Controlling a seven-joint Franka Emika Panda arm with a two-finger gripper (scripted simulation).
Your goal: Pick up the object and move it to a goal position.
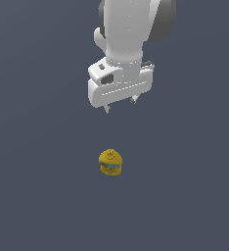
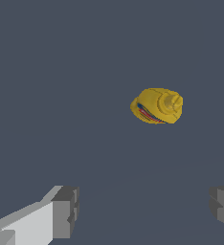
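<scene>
One small, probably light, rigid object [image 1: 110,163] [image 2: 157,105]; likely slick curved sides. Grasp across squat body at label band. Gripper [image 1: 120,105] [image 2: 142,210] well above, spread apart, empty.

Gripper [image 1: 120,104]: hangs fingers-down, well above bottle.
Bottle [image 1: 110,163]: yellow, blue band, alone on dark grey floor [image 1: 33,196].

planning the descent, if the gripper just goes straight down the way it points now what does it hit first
Probably bare floor, not the yellow bottle. The open gripper points down, and in the wrist view the bottle sits off from between the fingers. Depth is uncertain.
</scene>
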